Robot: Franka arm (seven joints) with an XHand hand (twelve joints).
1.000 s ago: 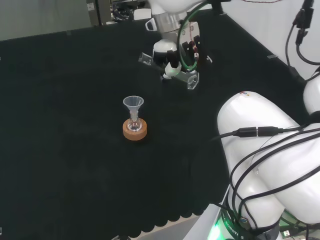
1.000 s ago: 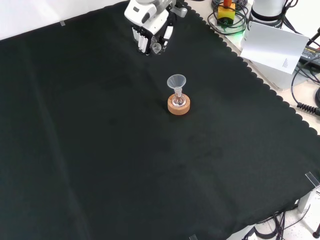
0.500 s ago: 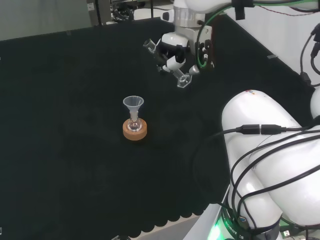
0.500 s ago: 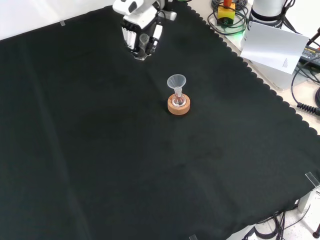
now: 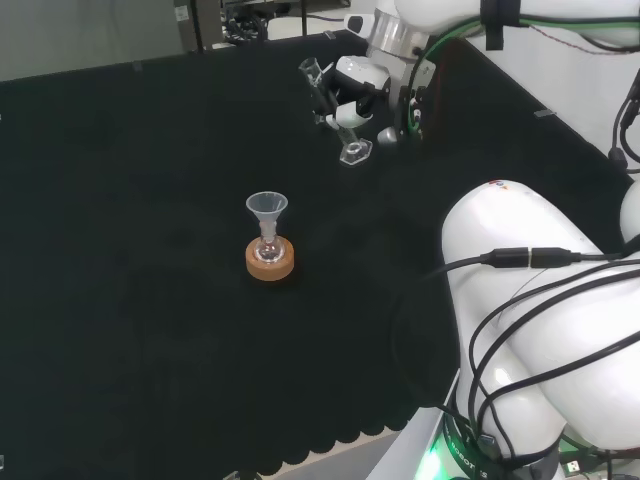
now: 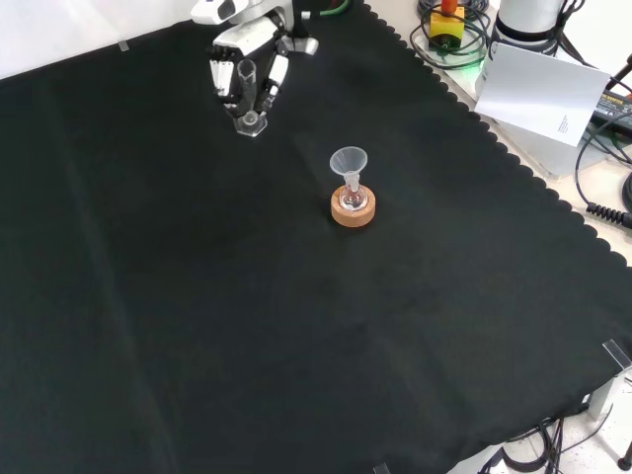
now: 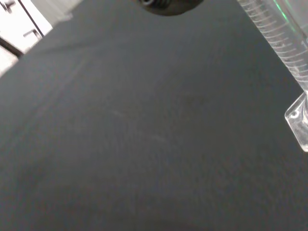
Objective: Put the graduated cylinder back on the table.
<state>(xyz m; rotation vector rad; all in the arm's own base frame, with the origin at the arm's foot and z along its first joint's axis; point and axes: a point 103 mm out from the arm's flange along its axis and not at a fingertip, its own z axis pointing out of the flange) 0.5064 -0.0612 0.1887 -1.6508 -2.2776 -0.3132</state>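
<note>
Wrist view: graduated cylinder [image 7: 281, 41] (unnumbered ticks)

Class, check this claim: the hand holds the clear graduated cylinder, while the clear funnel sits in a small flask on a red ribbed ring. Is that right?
Not quite. The stand is a cork ring, not red ribbed, as the front view shows. The hand does hold the clear graduated cylinder, and the clear funnel sits in the small flask.

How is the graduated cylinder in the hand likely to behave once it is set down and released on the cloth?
The graduated cylinder is tall and narrow on a small base, so it may tip if nudged. It looks like clear, thin-walled ware, so probably light and breakable. The hand holds it somewhat tilted; released like that, it could topple.
</note>
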